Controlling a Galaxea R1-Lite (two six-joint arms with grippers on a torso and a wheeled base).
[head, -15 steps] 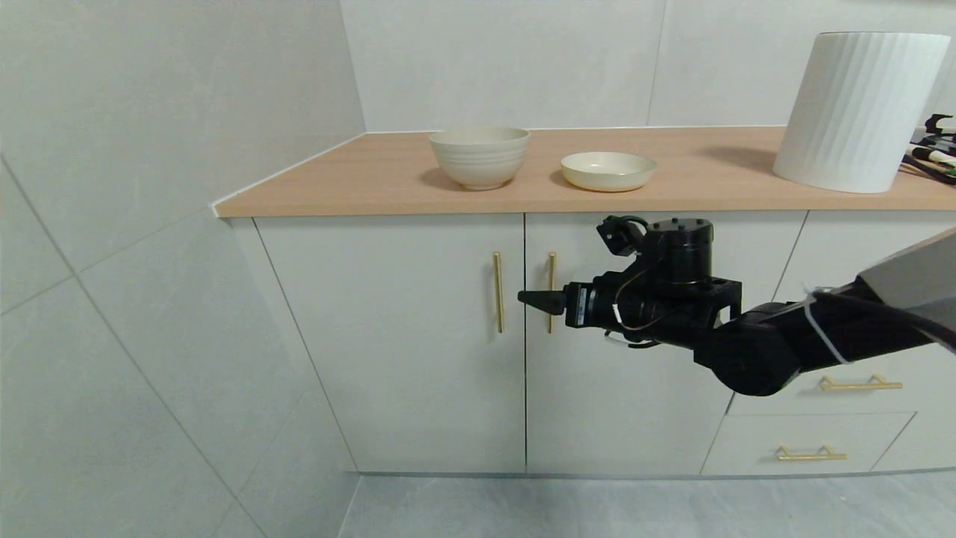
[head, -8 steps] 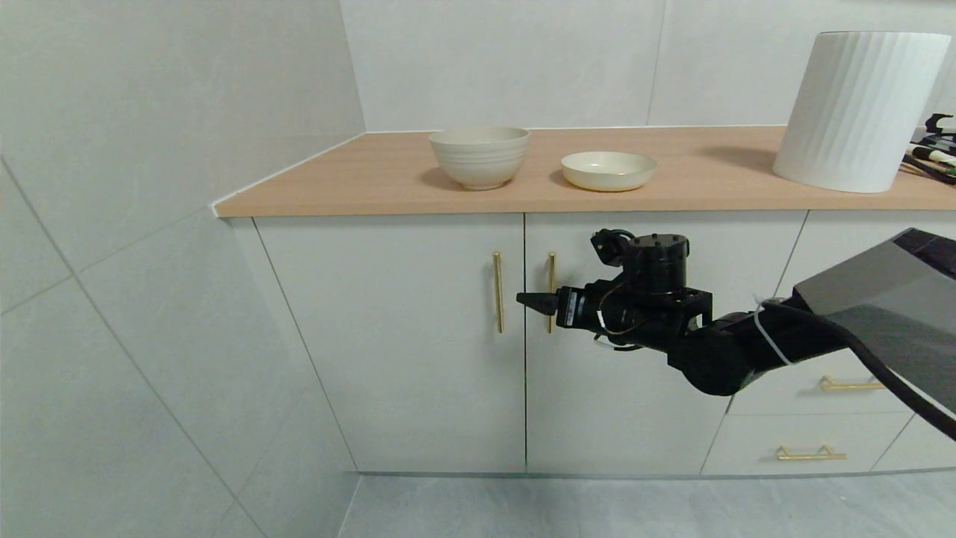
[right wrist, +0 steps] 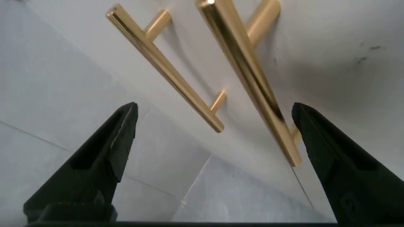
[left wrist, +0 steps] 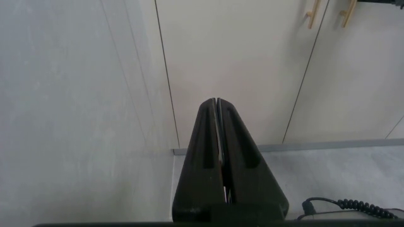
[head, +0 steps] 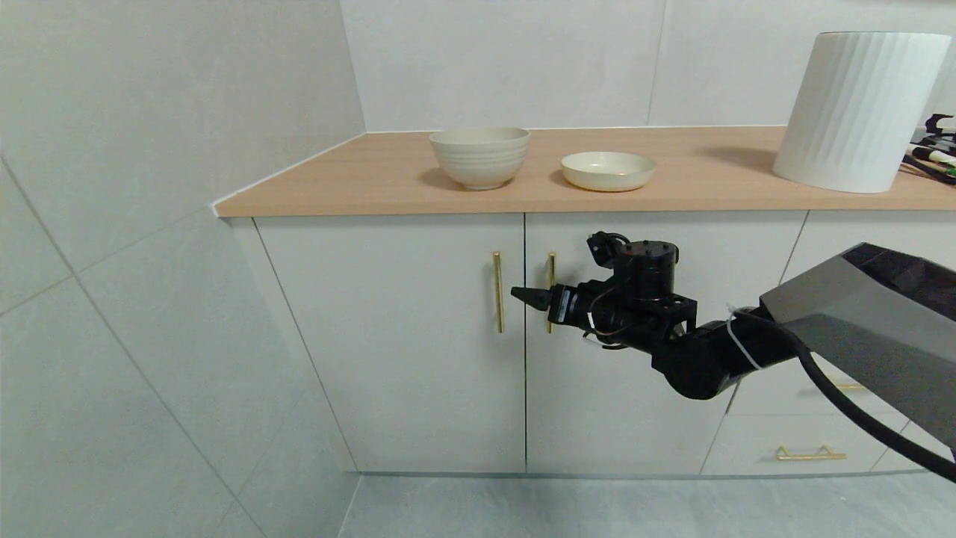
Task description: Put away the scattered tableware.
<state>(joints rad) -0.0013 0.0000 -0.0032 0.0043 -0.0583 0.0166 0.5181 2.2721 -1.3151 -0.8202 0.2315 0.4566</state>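
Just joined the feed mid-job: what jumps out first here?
The right gripper, fingers open, sits at the two gold handles where the cabinet doors meet, below the wooden countertop. On that countertop stand a cream bowl and, to its right, a shallow dish, with a tall white ribbed cylinder at the far right.

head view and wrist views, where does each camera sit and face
Head view: on the head, facing forward and down at pale cabinet doors, two gold bar handles, ribbed cream bowl, shallow cream dish; right arm shows.
Left wrist view: on the left wrist, facing the doors, grey floor below; shut left gripper shows.
Right wrist view: on the right wrist, close to the handles; open right gripper shows.
Shared: handles in all three.
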